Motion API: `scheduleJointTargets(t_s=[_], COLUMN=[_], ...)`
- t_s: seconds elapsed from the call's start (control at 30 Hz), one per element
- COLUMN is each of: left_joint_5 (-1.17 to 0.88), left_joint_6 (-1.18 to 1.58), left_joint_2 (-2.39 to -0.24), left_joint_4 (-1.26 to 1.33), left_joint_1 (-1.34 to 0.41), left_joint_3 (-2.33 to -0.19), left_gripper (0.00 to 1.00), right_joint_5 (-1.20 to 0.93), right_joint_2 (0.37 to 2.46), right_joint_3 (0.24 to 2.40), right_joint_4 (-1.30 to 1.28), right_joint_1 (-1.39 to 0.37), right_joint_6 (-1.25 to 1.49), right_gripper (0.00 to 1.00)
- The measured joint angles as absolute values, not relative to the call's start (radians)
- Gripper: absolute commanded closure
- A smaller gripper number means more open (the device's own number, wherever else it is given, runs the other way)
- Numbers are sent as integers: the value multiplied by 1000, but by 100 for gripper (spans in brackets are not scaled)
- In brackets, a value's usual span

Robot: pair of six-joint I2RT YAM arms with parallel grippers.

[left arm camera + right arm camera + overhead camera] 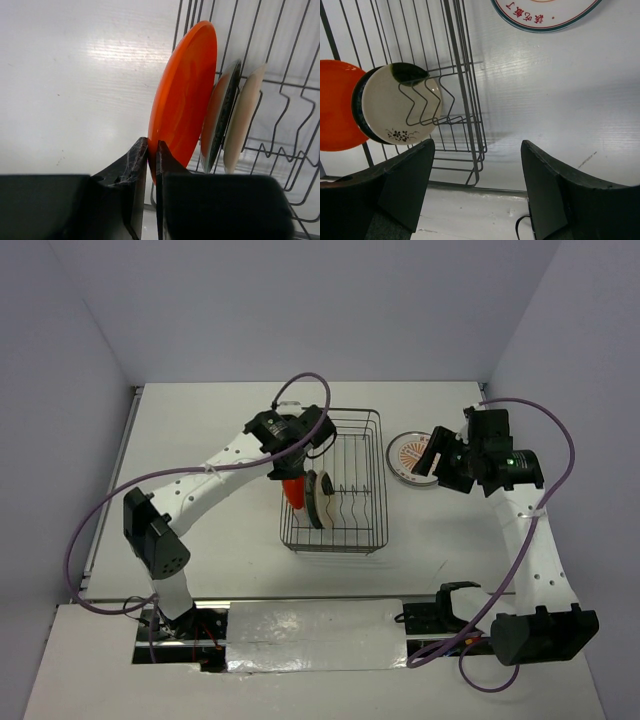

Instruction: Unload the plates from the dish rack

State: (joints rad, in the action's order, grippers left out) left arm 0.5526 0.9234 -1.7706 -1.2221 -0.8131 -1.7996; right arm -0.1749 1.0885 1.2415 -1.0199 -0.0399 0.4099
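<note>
**A:** What's the left gripper doing?

**B:** Its fingers are pressed onto the rim of the orange plate, one on each face. That plate stands on edge in the near-left part of the dish rack. The dark plate is just to its right, and the cream plate is next after that.

**A:** And the right gripper?

**B:** It's spread wide and holds nothing. It hovers over the table just right of the rack. A white plate lies flat there, outside the rack's far-right corner.

**A:** So one plate is out and three are left. How should the lift go?

**B:** I'd say straight up, in the plate's own plane. The lower edge has to clear the prongs and then the top wire of the rack. The pinch covers only a small bite of the rim, so the plate may swing. A slow lift with no twist is safest.

**A:** Any risk to the neighbours?

**B:** If the orange plate tilts right, it could knock the dark one, which stands very close. It should only be carried sideways once it's above the rack.

**A:** Is there any writing?

**B:** The right wrist view shows red characters inside the white plate's dark-ringed edge, but I can't read them. The cream plate has a small dark sprig mark. I see no brand names.
</note>
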Motion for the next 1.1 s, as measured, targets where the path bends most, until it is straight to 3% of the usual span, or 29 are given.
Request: scheduleJointTargets(t_s=[0.17,0.4,0.63,0.73,0.97,1.03,1.1], left_joint_5=[640,653,544,352,53,1,-33], left_joint_6=[949,934,869,853,875,890,894], left_joint_2=[-1766,-1689,-1518,-1457,-1582,-1633,-1660], left_joint_4=[-1309,-1300,-1114,-946,-585,-512,-465], left_joint_1=[-804,-692,-500,-328,-15,4,11], left_joint_3=[-1966,-1950,-1752,-1599,-1269,-1217,-1188], left_gripper=[100,100,100,100,96,91,76], right_joint_5=[-175,-231,-406,-454,-519,-527,-532], right_joint_2=[1089,1082,1013,1000,980,962,943], right_joint_3=[1257,1275,1264,1260,1207,1201,1201], right_joint_4=[-1031,-1031,-948,-927,-904,-906,-905], right_joint_1=[-40,-40,-40,-41,-41,-41,-41], right_joint_6=[410,408,408,413,430,429,425], right_gripper=[23,23,23,23,23,23,23])
